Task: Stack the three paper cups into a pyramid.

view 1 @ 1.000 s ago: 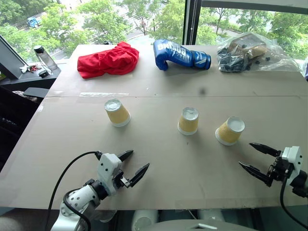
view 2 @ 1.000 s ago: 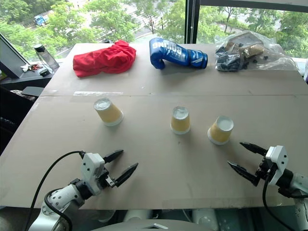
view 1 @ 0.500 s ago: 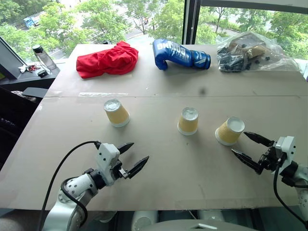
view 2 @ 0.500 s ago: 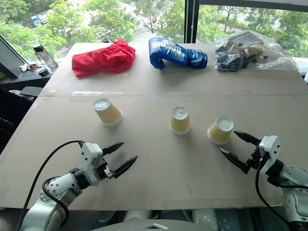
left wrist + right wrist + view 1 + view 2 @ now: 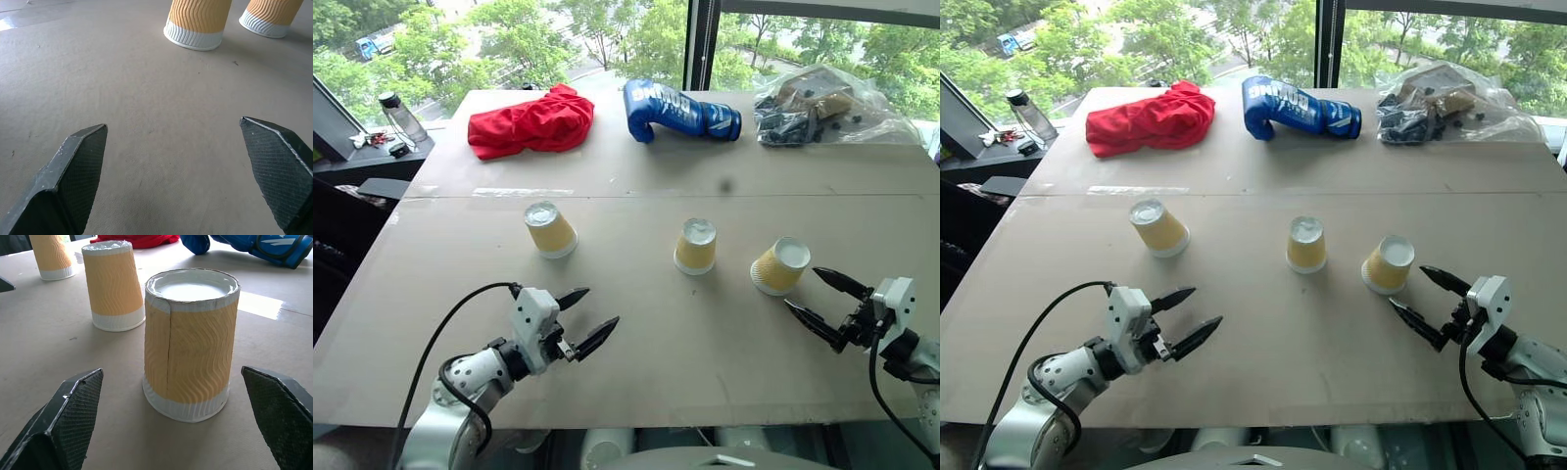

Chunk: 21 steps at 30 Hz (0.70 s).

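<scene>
Three yellow-tan paper cups stand upside down in a row across the brown table [image 5: 636, 323]: the left cup [image 5: 551, 229], the middle cup [image 5: 695, 246] and the right cup [image 5: 779, 266]. They are apart from one another, and none is stacked. My right gripper [image 5: 801, 287] is open just short of the right cup [image 5: 190, 342], which stands ahead between its fingers [image 5: 68, 416] without touching them. My left gripper [image 5: 597, 308] is open and empty over bare table near the front edge. Ahead of it, the left wrist view shows two cups [image 5: 198, 22] [image 5: 271, 17].
Along the far edge lie a red cloth [image 5: 533, 122], a blue boxing glove [image 5: 680, 110] and a clear plastic bag of dark items [image 5: 822, 106]. A bottle [image 5: 403, 116] stands on a side ledge at the far left. The table's front edge runs just behind both grippers.
My right gripper has moved in toward the right cup, then held still. My left gripper has edged slightly forward. The cups have not moved.
</scene>
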Motion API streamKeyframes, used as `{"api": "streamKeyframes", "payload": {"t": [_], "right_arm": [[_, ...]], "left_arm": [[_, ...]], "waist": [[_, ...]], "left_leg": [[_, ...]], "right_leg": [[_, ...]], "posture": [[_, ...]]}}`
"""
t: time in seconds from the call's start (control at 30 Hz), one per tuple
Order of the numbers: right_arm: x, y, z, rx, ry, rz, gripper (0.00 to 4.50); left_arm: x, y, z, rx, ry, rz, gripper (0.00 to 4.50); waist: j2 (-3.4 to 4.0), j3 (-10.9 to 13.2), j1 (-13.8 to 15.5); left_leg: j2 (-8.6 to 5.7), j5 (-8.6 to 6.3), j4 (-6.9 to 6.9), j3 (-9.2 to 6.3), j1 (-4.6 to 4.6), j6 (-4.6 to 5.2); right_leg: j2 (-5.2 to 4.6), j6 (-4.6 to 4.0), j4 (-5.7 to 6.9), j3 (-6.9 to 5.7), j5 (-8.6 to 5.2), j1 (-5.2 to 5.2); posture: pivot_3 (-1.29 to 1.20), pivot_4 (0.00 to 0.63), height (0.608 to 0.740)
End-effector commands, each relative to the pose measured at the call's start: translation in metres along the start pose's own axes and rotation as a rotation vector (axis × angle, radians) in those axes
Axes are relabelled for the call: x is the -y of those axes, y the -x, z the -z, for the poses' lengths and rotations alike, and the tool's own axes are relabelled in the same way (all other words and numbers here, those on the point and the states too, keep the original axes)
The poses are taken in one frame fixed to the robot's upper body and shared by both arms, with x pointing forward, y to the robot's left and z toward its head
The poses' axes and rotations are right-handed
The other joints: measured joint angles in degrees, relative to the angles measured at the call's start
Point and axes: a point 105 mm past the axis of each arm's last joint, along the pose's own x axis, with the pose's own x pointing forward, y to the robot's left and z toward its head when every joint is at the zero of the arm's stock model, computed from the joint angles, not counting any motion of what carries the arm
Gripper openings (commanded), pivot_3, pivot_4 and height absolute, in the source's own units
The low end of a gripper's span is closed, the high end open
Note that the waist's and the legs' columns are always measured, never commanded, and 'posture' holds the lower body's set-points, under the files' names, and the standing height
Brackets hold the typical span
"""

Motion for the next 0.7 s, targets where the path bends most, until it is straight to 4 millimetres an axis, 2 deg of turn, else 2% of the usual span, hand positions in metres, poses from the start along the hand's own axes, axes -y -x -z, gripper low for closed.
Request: {"api": "streamKeyframes", "payload": {"t": [0.03, 0.17, 0.37, 0.53, 0.7], "right_arm": [[0.001, 0.000, -0.008, 0.022, 0.033, 0.001, 4.50], [0.001, -0.009, -0.009, 0.001, 0.035, -0.005, 4.50], [0.011, -0.024, -0.023, 0.012, 0.045, 0.014, 4.50], [0.016, -0.040, -0.033, 0.050, 0.001, 0.008, 4.50], [0.012, -0.048, -0.043, 0.068, -0.020, -0.015, 4.50]], "left_arm": [[0.003, -0.002, -0.011, 0.031, -0.031, 0.023, 4.44], [0.008, -0.002, -0.015, 0.045, -0.034, 0.054, 4.44], [0.010, 0.001, -0.027, 0.046, -0.050, 0.132, 4.44], [0.018, 0.008, -0.052, 0.083, -0.039, 0.343, 4.44], [0.014, 0.013, -0.073, 0.096, -0.077, 0.405, 4.44]], "waist": [[0.00, 0.00, -0.01], [0.00, 0.00, -0.08], [-0.01, 0.01, -0.10], [-0.03, 0.03, -0.06], [-0.02, 0.06, -0.06]], "left_leg": [[0.00, 0.00, 0.00, 0.00, 0.00, 0.00], [0.00, 0.00, 0.00, 0.01, 0.01, 0.00], [0.01, 0.00, 0.00, 0.00, 0.01, 0.00], [0.00, 0.00, 0.03, -0.01, 0.01, 0.00], [0.01, 0.00, 0.03, -0.02, -0.08, 0.00]], "right_leg": [[0.00, 0.00, 0.00, 0.00, 0.00, 0.00], [0.00, 0.00, 0.01, -0.02, 0.00, 0.00], [0.01, 0.00, 0.05, -0.01, 0.00, -0.02], [0.04, 0.00, 0.12, -0.15, 0.00, -0.03], [0.06, 0.04, 0.10, -0.19, -0.02, -0.11]], "posture": [[0.00, 0.150, 0.740], [0.00, 0.150, 0.740], [0.00, 0.150, 0.740], [0.00, 0.150, 0.740], [0.00, 0.150, 0.740]]}}
